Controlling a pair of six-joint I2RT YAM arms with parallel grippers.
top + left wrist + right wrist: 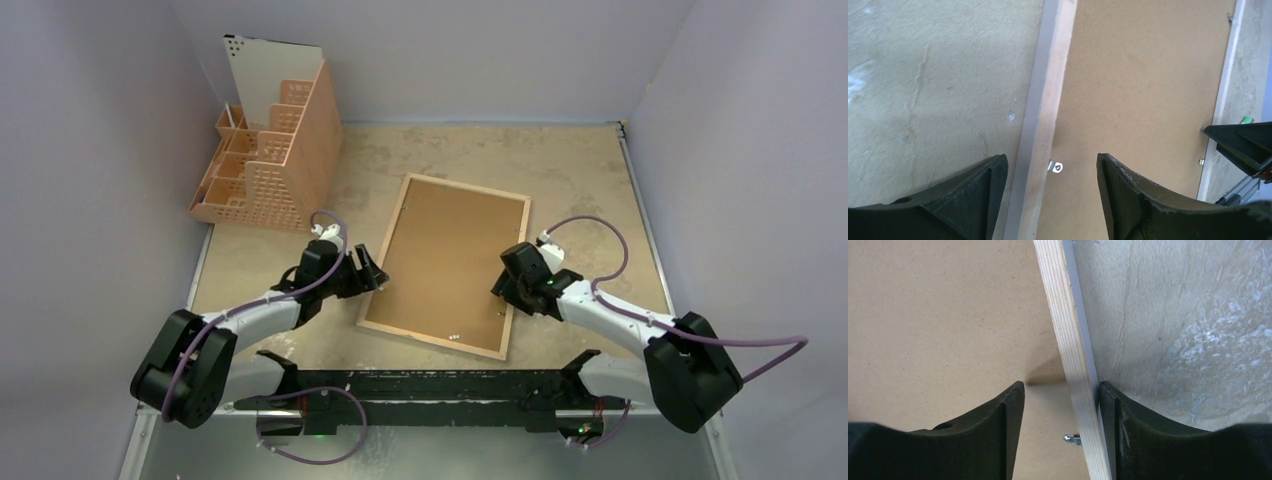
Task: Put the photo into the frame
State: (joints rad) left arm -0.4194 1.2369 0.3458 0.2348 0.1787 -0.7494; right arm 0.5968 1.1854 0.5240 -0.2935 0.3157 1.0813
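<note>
Frame (pixel 468 186) lies face down on counter (pixel 580 170), backing sheet (pixel 450 262) inside its rim. Left tool (pixel 1052 158) and right tool (pixel 1062 386), jaws apart, each straddle one side rim.

**Pale walls, mottled table**

Smooth lavender-grey walls (pixel 450 50) close in the rear and both sides, under soft, even light. The table (pixel 570 170) has a mottled beige, stone-like top with paler blotches, and a thin metal strip runs along its right edge. In the rear left corner stands a tiered organiser of peach perforated plastic (pixel 300 165), with a white perforated board (pixel 265 75) standing in its tallest compartment.
</note>
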